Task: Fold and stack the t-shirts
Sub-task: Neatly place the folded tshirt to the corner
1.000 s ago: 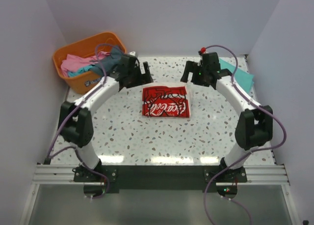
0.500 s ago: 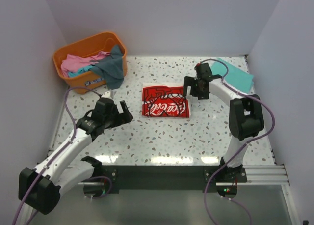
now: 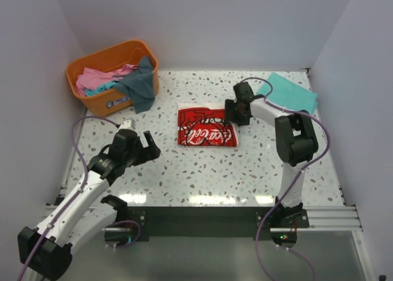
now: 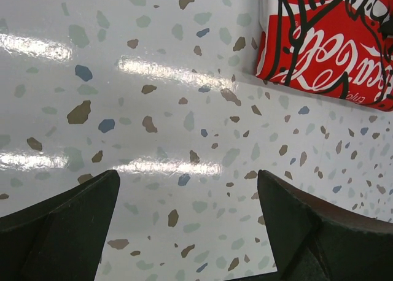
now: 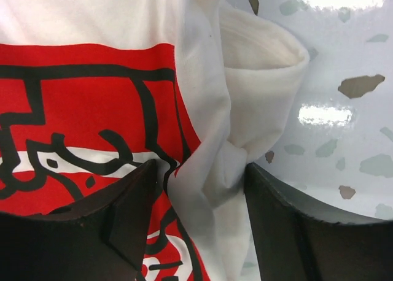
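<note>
The cream-white t-shirt (image 3: 207, 127) with the red print lies folded in the middle of the table. It also shows in the right wrist view (image 5: 92, 97) and at the top right of the left wrist view (image 4: 325, 42). My right gripper (image 3: 233, 116) is at its right edge, and its jaws (image 5: 199, 189) pinch a bunched fold of white cloth. My left gripper (image 3: 149, 147) is open and empty (image 4: 187, 213) over bare table, left of the shirt. A folded teal-green t-shirt (image 3: 293, 92) lies at the back right.
An orange basket (image 3: 78, 65) stands at the back left. It holds a pink tee (image 3: 92, 78), and a dark grey-blue tee (image 3: 142, 84) hangs over its right rim. White walls close in the speckled table (image 3: 202, 170) on three sides.
My right gripper has moved left and down onto the shirt's right edge. My left arm swung from the basket to the near left, then shifted only slightly.
</note>
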